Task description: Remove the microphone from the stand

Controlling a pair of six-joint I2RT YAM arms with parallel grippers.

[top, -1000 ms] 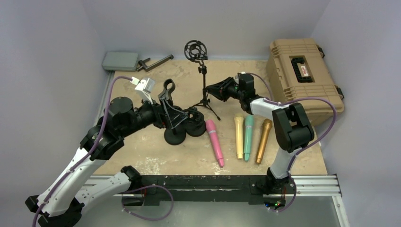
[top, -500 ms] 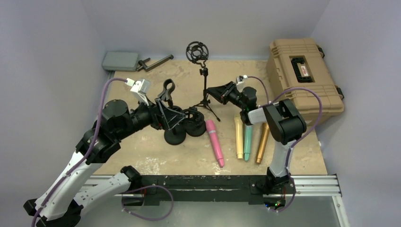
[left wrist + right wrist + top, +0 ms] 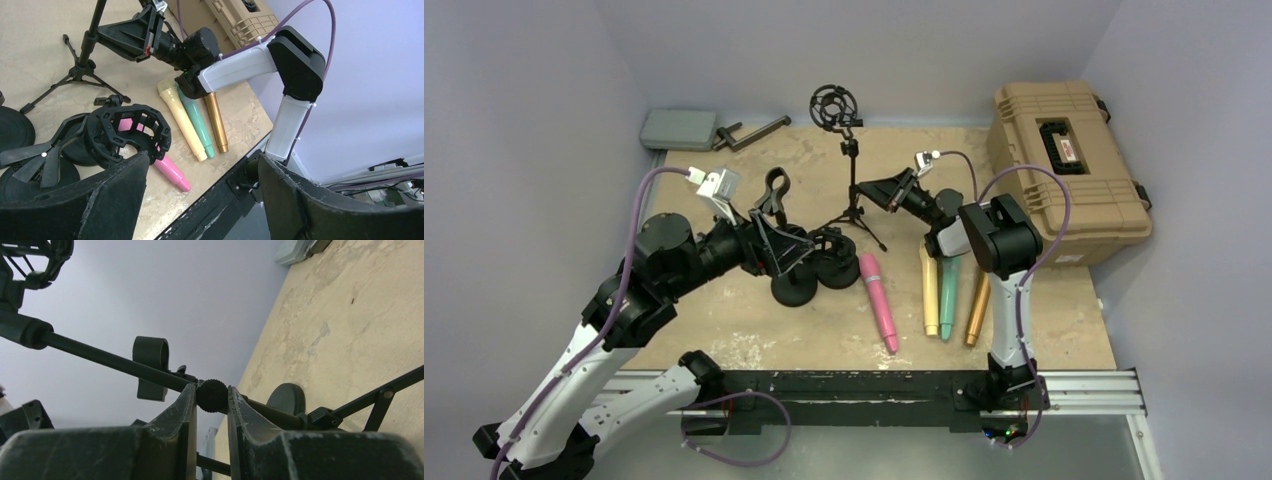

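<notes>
A black tripod stand (image 3: 853, 190) stands at the back middle, and the shock mount (image 3: 835, 105) on top looks empty. My right gripper (image 3: 886, 190) reaches it from the right. In the right wrist view it (image 3: 211, 389) is shut on a knurled knob (image 3: 212, 398) on the pole (image 3: 100, 357). Pink (image 3: 877, 300), cream (image 3: 930, 290), teal (image 3: 949, 290) and gold (image 3: 977, 305) microphones lie on the table. My left gripper (image 3: 786, 245) is wide open and empty (image 3: 202, 160) above the round-based desk stands (image 3: 796, 290), close to a black ring mount (image 3: 127, 132).
A tan hard case (image 3: 1064, 160) sits at the right edge. A grey pad (image 3: 679, 128) and a black clamp (image 3: 749, 133) lie at the back left. The tripod legs (image 3: 859, 222) spread between the two grippers. Walls close in on both sides.
My right gripper has turned but stayed at the tripod pole. The shock mount has shifted slightly left. The left arm has barely moved.
</notes>
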